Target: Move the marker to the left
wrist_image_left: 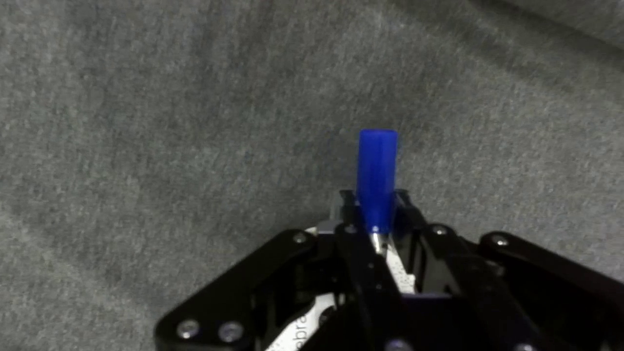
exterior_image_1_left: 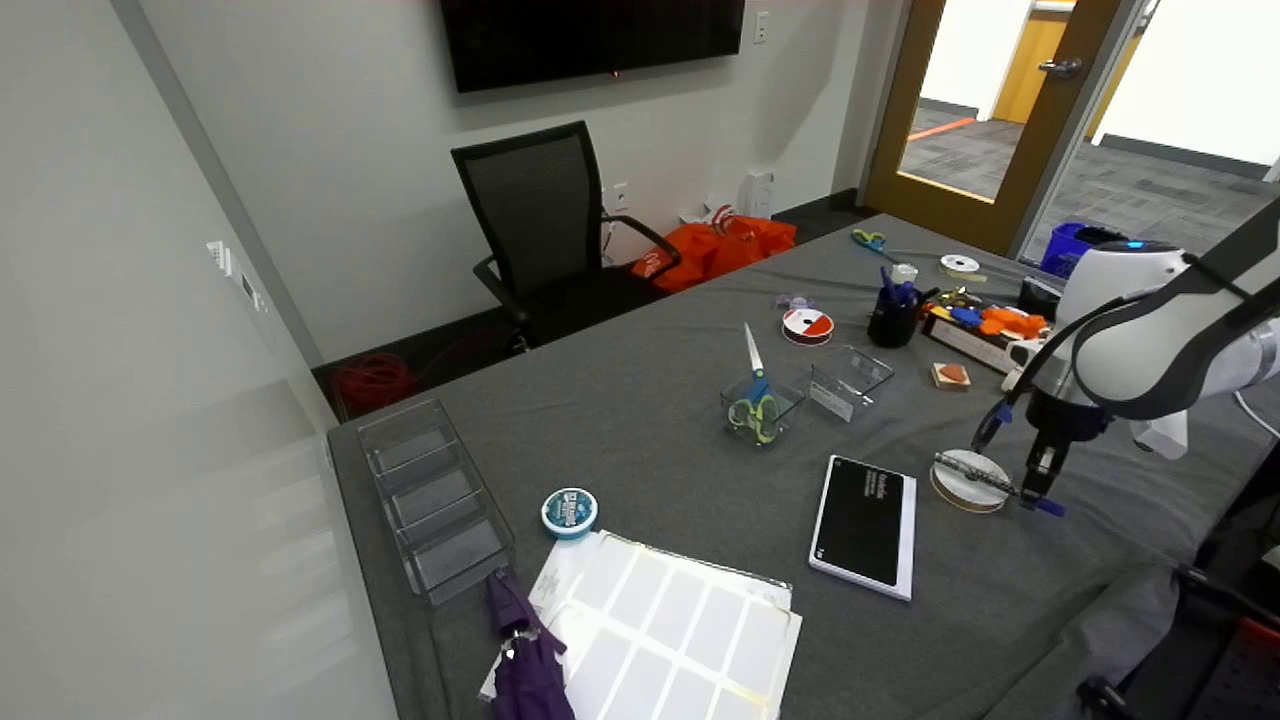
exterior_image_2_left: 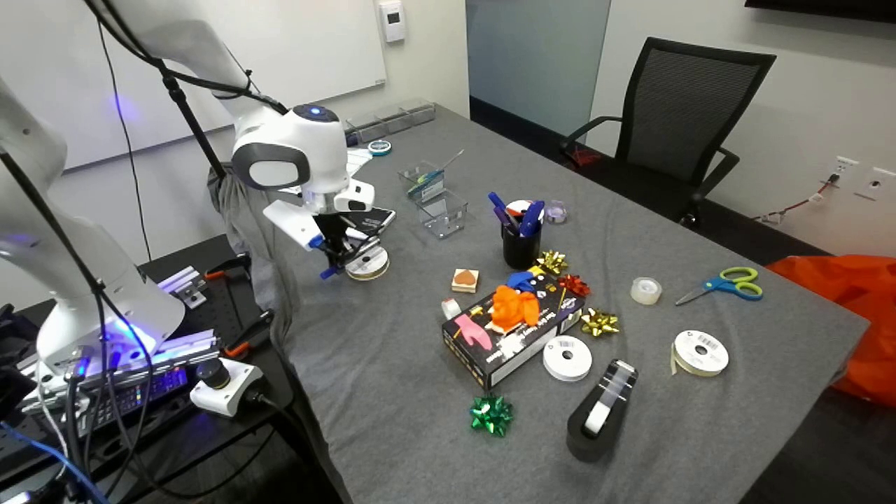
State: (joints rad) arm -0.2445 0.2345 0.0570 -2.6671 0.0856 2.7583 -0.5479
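Observation:
The marker [exterior_image_1_left: 982, 479] has a dark speckled barrel and a blue end. Its barrel lies across the top of a white ribbon roll [exterior_image_1_left: 968, 500] in an exterior view; I cannot tell whether it touches the roll. My gripper [exterior_image_1_left: 1035, 494] points down beside the roll and is shut on the marker near its blue end. In an exterior view the blue end of the marker [exterior_image_2_left: 329, 271] sticks out beyond the gripper [exterior_image_2_left: 337, 260]. In the wrist view the fingers [wrist_image_left: 374, 197] press both sides of the blue end of the marker [wrist_image_left: 377, 165]; the barrel is mostly hidden.
A black-topped white box [exterior_image_1_left: 865, 525] lies beside the roll. Clear trays [exterior_image_1_left: 850, 385], one with scissors [exterior_image_1_left: 757, 400], stand farther off. A black pen cup [exterior_image_2_left: 521, 248], a wooden stamp [exterior_image_2_left: 465, 281] and a black box with colorful items [exterior_image_2_left: 514, 336] are also on the table.

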